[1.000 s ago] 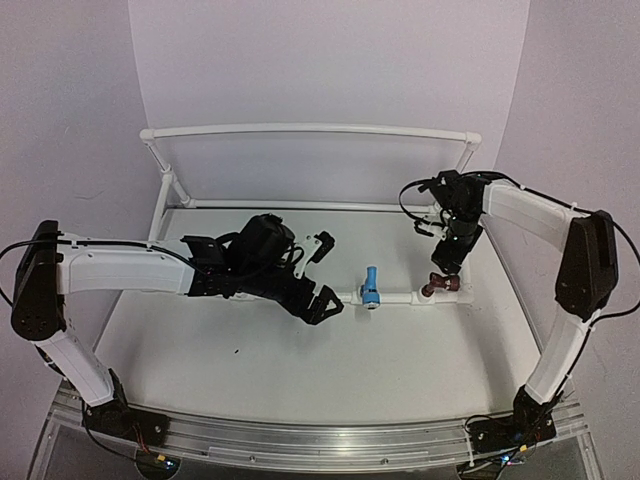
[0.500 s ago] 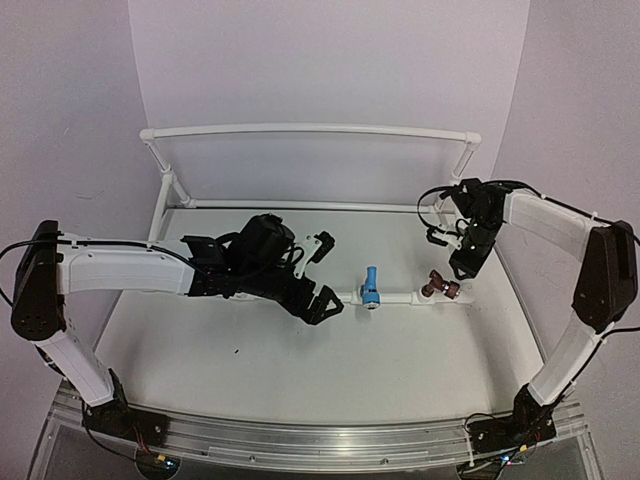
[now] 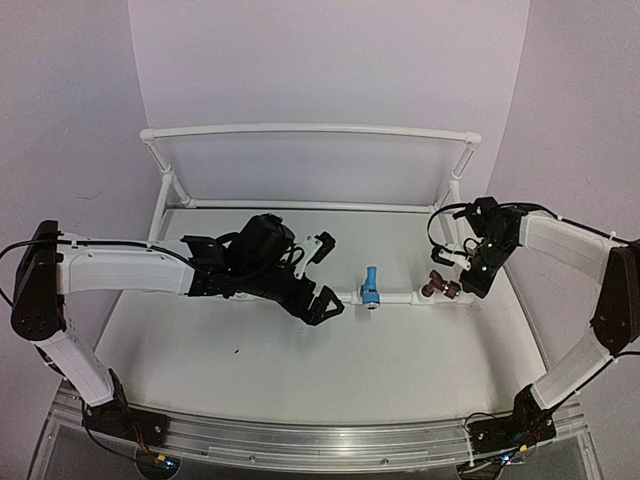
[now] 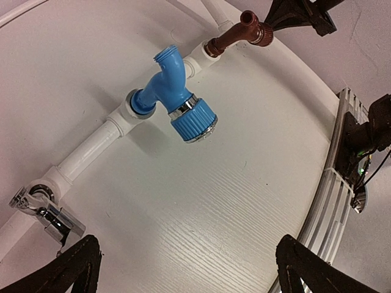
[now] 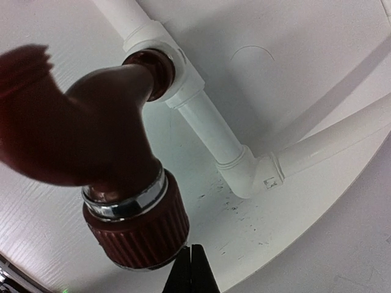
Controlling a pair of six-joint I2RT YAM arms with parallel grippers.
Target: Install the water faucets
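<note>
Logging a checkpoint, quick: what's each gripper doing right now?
Left gripper: open, empty.
Right gripper: shut, empty, by the red-brown faucet.

Tabletop (image 3: 330,375) passable nearside of pipe frame (image 3: 400,298); blue faucet (image 3: 371,287), red-brown faucet (image 3: 440,287) jut from it; left arm (image 3: 120,270) spans left half.

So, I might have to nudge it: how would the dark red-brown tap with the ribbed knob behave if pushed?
The dark red-brown tap looks like rigid plastic, so probably stiff and light. Its stem sits in the white pipe socket, so a push would likely turn it there, not slide it. The ribbed knob should grip well.
</note>
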